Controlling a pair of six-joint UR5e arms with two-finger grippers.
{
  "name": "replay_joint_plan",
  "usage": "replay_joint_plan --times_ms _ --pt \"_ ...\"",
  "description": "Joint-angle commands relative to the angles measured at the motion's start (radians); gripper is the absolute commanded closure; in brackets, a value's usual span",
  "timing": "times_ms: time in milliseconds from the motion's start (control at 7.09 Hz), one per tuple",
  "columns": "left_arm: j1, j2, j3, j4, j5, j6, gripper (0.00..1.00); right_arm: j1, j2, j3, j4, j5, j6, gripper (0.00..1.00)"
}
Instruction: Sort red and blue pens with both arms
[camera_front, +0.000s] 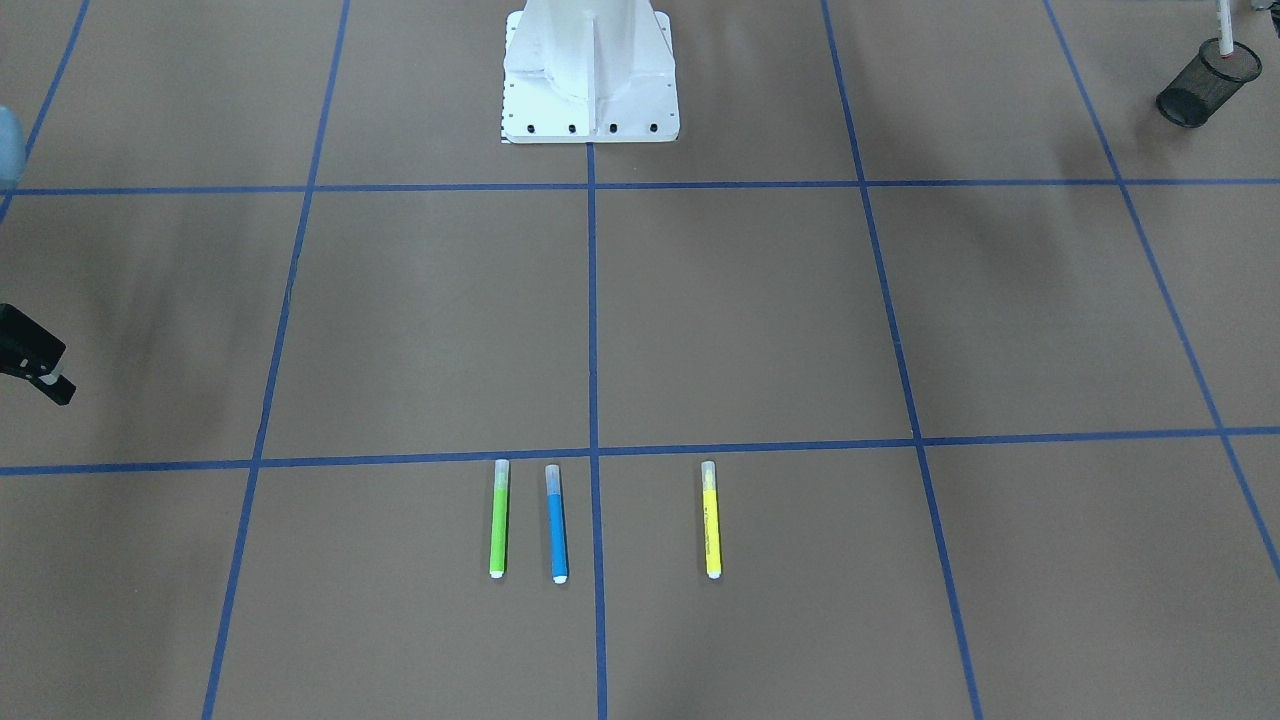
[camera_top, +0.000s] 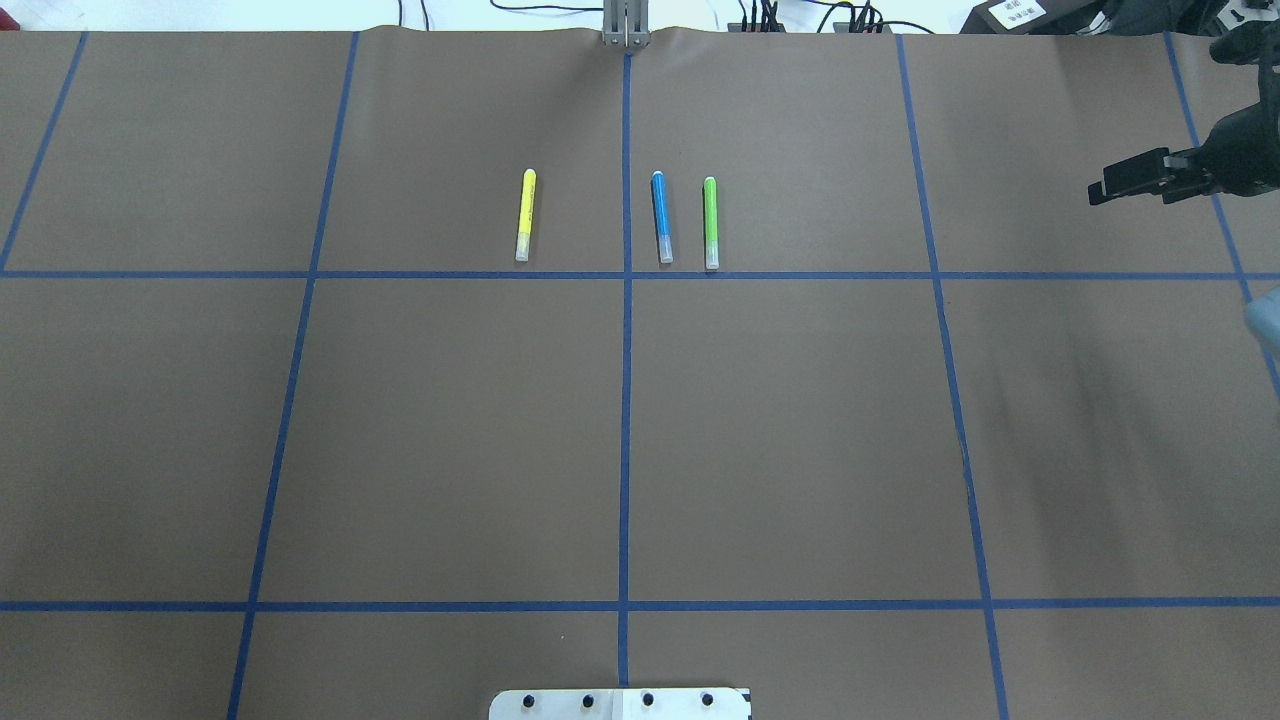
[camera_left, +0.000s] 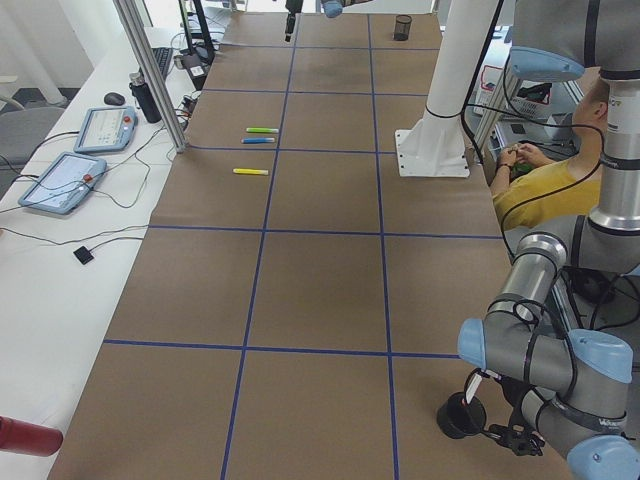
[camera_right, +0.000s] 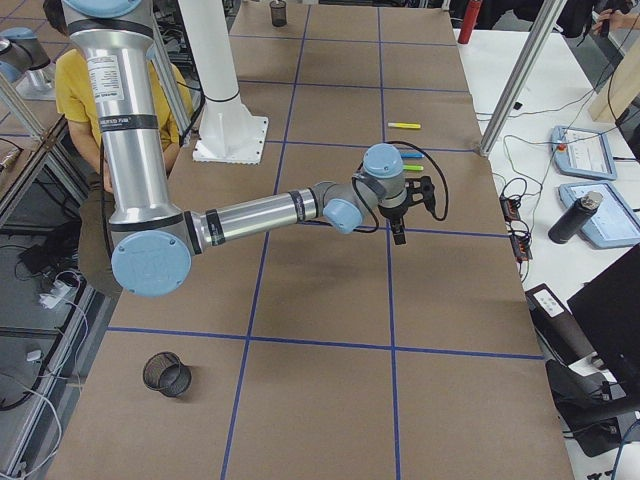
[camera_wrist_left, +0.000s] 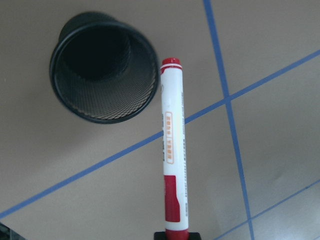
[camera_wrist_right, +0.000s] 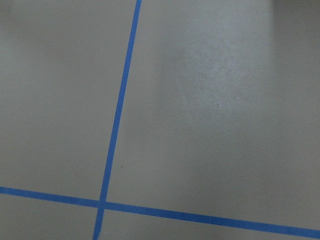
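- Clamping the thick white-barrelled marker with red ends (camera_wrist_left: 172, 150) in the left gripper (camera_wrist_left: 176, 234), jaws closed on its near end, far tip pointing straight away from the fingers.
- Hovering that far tip just beside the rim of the round black wire-mesh cup (camera_wrist_left: 135, 95), apparently not squarely over the mouth in the left wrist view.
- Risking, on release here, a knock against the rim and then a bounce onto the brown paper beneath the gripper, or, judging by the light mesh build, a tipped cup.
- Gripping one end only, so possibly inviting a swing or slip of the long barrel during any sideways correction.
- Holding the right gripper (camera_top: 1125, 185) well apart from the slim blue marker with clear cap (camera_front: 557, 525), flat on the paper far off to that gripper's side.
- Keeping those jaws wide apart.
- Facing a crowding hazard at the blue marker: slim green marker (camera_front: 499, 520) lying near and parallel, so risking, on an off-centre descent, a nudge to it or a grab of the wrong colour.
- Leaving the slim yellow marker (camera_front: 711, 520) farther off, likely out of harm.
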Motion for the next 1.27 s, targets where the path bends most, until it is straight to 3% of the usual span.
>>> replay_joint_plan --times_ms 0,282,423,565,847,1129 --pt "-0.010 -0.030 0.027 -0.002 0.003 -0.031 1.00 -0.003 -0.002 0.000 0.010 -0.002 0.001 0.01" --pt "-0.012 -0.061 0.071 -0.037 0.004 -0.023 1.00 -0.004 0.000 0.000 0.010 -0.003 0.001 0.01" --pt "-0.015 -0.060 0.120 -0.085 0.004 -0.019 0.93 -0.004 0.003 0.000 0.010 -0.003 0.001 0.01" --pt "-0.019 -0.058 0.129 -0.102 0.006 -0.016 0.01 -0.004 0.006 0.000 0.010 -0.005 0.001 0.01" --pt "-0.021 -0.075 0.107 -0.102 0.006 -0.016 0.00 -0.004 0.008 0.000 0.010 -0.003 0.002 0.01" --pt "-0.019 -0.079 0.004 -0.227 0.004 -0.016 0.00 -0.004 0.009 0.000 0.009 -0.003 0.002 0.01"
